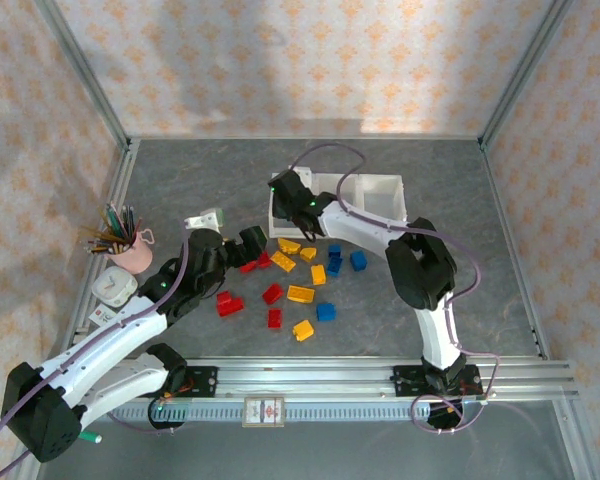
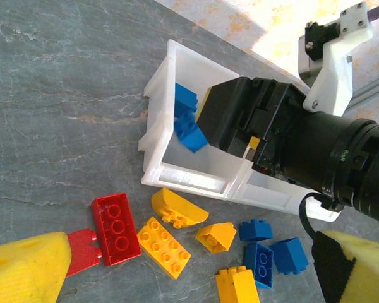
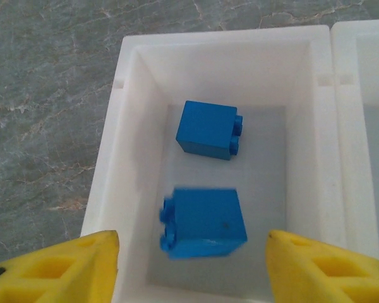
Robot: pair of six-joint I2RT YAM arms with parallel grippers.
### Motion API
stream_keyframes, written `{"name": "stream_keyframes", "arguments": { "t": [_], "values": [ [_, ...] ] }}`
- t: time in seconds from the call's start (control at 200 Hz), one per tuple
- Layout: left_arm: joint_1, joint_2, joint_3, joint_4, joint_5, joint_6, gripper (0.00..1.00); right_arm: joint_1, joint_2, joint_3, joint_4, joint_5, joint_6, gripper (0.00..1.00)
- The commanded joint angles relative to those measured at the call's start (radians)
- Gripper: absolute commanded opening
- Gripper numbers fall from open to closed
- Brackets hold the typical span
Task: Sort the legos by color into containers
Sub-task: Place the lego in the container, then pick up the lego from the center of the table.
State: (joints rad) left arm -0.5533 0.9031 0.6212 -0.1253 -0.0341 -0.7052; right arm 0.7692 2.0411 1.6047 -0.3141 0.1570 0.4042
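Blue lego point(image 3: 203, 222), blurred, lies below and between the spread fingers of my right gripper point(image 3: 191, 243), neither pad touching it. Another blue lego point(image 3: 205, 129) rests ahead in the same container point(image 3: 129, 126). Recommendation: stay centred over this compartment, then withdraw straight up, clear of its walls.

Lab cell: patterned panels point(image 1: 280, 60), aluminium rail point(image 1: 380, 375)

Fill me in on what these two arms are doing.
They are sorting toy bricks by colour. The right gripper hangs open over the end bin, which holds two blue bricks, one blurred as if dropping. The left gripper is open near the red bricks on the table, among loose yellow and blue ones.
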Motion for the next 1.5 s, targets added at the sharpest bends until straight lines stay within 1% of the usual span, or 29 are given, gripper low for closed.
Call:
{"name": "stream_keyframes", "arguments": {
  "t": [0.0,0.075,0.165,0.33,0.395,0.501,0.621,0.741,0.861,1.006,1.186,1.301,1.497],
  "values": [
    [0.009,-0.007,0.041,-0.039,0.007,0.026,0.99,-0.007,-0.070,0.006,-0.041,0.044,-0.017,0.65],
    [0.010,-0.012,0.043,-0.034,0.020,0.023,0.99,-0.007,-0.148,-0.074,-0.019,0.028,-0.010,0.66],
    [0.009,-0.020,0.033,-0.013,0.050,0.015,0.99,-0.007,-0.256,-0.205,0.016,0.011,0.011,0.70],
    [-0.003,-0.020,0.003,0.032,0.117,-0.009,0.99,-0.007,-0.422,-0.402,-0.010,0.049,0.056,0.75],
    [-0.026,-0.015,-0.013,0.059,0.126,-0.015,0.99,-0.007,-0.489,-0.482,-0.010,0.059,0.071,0.78],
    [-0.078,0.007,-0.015,0.077,0.105,-0.020,0.99,-0.008,-0.583,-0.598,0.001,0.046,0.080,0.81],
    [-0.135,0.033,-0.017,0.113,0.084,-0.039,0.99,-0.011,-0.650,-0.689,-0.017,0.037,0.082,0.84],
    [-0.174,0.056,-0.031,0.162,0.068,-0.063,0.99,-0.022,-0.703,-0.780,-0.006,0.011,0.084,0.87],
    [-0.200,0.074,-0.047,0.203,0.054,-0.090,0.99,-0.038,-0.719,-0.853,0.024,-0.030,0.081,0.88],
    [-0.218,0.096,-0.060,0.243,0.049,-0.115,0.99,-0.055,-0.687,-0.888,0.058,-0.050,0.077,0.88],
    [-0.235,0.116,-0.056,0.262,0.042,-0.123,0.99,-0.093,-0.631,-0.884,0.071,-0.037,0.082,0.83],
    [-0.237,0.131,-0.047,0.263,0.040,-0.119,0.99,-0.121,-0.603,-0.890,0.093,-0.053,0.072,0.79],
    [-0.240,0.147,-0.040,0.263,0.043,-0.112,0.99,-0.135,-0.566,-0.888,0.132,-0.045,0.054,0.72]
  ]
}}
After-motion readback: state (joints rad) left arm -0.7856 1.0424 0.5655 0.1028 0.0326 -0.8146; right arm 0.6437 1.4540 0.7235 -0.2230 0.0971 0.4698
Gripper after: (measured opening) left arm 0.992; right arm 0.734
